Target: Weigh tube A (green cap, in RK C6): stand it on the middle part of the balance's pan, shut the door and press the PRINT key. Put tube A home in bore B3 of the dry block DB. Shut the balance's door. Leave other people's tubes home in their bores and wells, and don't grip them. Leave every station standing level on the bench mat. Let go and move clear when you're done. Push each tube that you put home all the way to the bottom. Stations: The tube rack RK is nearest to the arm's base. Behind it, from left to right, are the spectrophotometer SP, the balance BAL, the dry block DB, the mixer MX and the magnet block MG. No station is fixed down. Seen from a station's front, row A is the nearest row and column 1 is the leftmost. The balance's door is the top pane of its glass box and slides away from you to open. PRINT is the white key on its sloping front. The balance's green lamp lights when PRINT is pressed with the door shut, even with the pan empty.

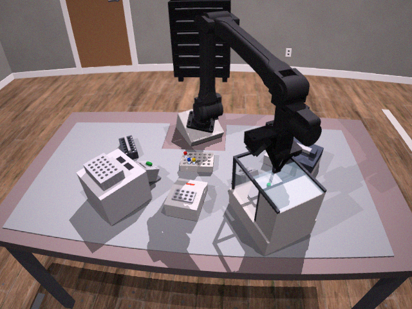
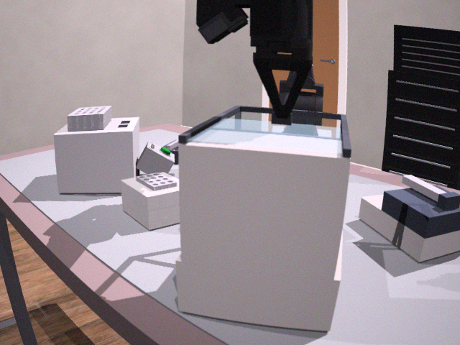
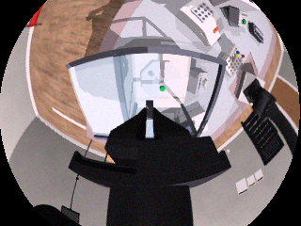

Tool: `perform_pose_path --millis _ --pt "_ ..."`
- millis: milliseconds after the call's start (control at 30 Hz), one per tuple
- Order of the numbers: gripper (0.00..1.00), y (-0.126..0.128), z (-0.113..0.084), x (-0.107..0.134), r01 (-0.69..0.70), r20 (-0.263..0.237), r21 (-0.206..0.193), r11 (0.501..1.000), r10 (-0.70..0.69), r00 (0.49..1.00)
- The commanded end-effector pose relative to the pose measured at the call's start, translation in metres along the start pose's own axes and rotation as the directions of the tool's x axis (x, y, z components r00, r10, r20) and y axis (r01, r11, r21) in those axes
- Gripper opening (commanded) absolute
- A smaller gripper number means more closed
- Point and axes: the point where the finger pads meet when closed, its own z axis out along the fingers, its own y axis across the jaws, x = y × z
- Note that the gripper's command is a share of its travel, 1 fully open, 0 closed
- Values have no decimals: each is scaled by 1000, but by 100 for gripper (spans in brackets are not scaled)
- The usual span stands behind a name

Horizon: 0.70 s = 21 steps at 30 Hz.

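Note:
Tube A's green cap (image 1: 268, 184) (image 3: 162, 88) shows inside the balance (image 1: 291, 221) (image 2: 259, 223), over the pan area; its foot cannot be made out. The door pane (image 1: 300, 191) (image 2: 259, 139) (image 3: 101, 94) covers the rear of the roof, its rear edge about level with the box's back; how much gap is left at the front is unclear. My gripper (image 1: 275, 169) (image 2: 282, 114) (image 3: 150, 110) is shut at roof height, apparently on the door's small dark handle. The dry block (image 1: 183, 195) (image 2: 157, 180) stands beside the balance. The PRINT key and lamp cannot be made out.
The rack (image 1: 196, 167) holds red-, blue- and yellow-capped tubes. A navy-and-white station (image 1: 309, 156) (image 2: 412, 218) stands beyond the balance. A large white box (image 1: 114, 196) (image 2: 96, 159), a small sloped unit with a green top (image 1: 149, 163) and a dark strip block (image 1: 128, 146) stand on the other side.

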Motion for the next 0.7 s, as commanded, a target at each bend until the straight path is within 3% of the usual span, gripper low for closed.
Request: perform_pose_path --millis 0,667 --pt "6 -3 -11 3 -6 2 -31 1000 6 1000" --pt "6 -20 -10 3 -5 1 -29 1000 5 1000"
